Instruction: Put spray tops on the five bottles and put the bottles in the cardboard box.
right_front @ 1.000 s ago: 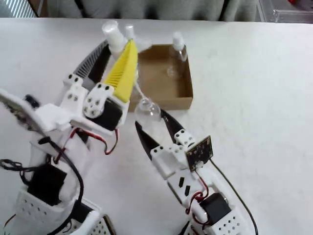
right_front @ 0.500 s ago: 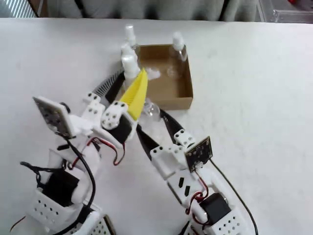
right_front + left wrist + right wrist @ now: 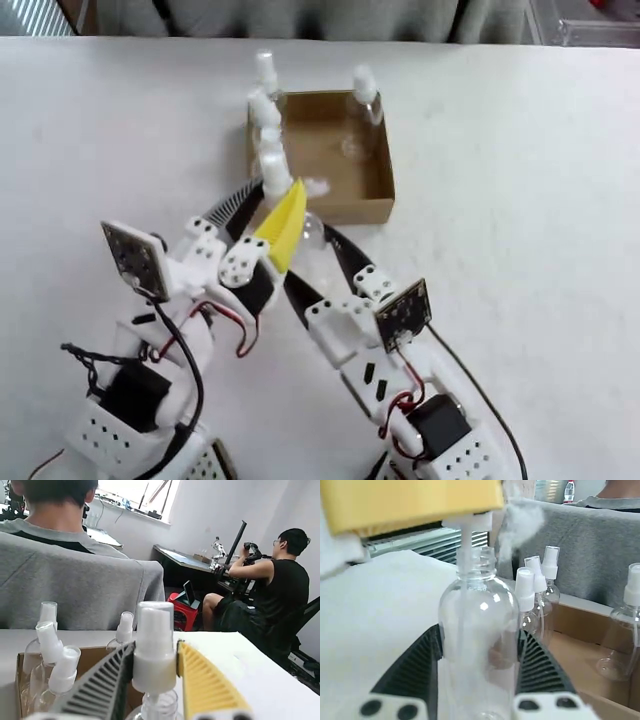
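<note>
Covering the bottle [image 3: 313,229] — left gripper [image 3: 273,190], spray top [image 3: 272,165].

No writing can be read.
The clear bottle [image 3: 479,630], the cardboard box [image 3: 345,211] and the circuit boards [image 3: 404,312] on the arms' wrists bear no print that can be made out. The label on a red-labelled bottle [image 3: 568,488] in the room far behind the table is too small to read.

A clear bottle [image 3: 477,630] stands upright just before the cardboard box [image 3: 365,195], a white spray top [image 3: 154,645] above its open neck, tube inside. Four capped bottles [image 3: 365,100] stand in the box.
</note>
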Available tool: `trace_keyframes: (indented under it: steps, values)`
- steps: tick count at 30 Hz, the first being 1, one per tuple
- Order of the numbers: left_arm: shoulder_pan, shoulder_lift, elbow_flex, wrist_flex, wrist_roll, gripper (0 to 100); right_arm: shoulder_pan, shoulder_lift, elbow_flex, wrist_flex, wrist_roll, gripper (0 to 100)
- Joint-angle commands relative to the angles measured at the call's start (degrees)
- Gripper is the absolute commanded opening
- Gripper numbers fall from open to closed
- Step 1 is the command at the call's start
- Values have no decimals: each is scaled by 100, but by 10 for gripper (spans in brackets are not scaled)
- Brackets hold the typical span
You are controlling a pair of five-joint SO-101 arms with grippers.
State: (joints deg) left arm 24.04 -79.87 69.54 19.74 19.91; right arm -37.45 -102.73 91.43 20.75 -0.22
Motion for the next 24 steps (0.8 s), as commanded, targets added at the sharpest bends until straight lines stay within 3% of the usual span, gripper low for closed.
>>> trace_keyframes:
  steps: [1,11,24]
  values:
    - [145,-101,-26,-105,-35,20,40,-66,-88,-101,44,15]
    - [576,-101,-35,536,-44,20,312,-66,-79,-110,44,15]
    - [593,-101,-9,835,-44,21,312,-66,-79,-110,44,15]
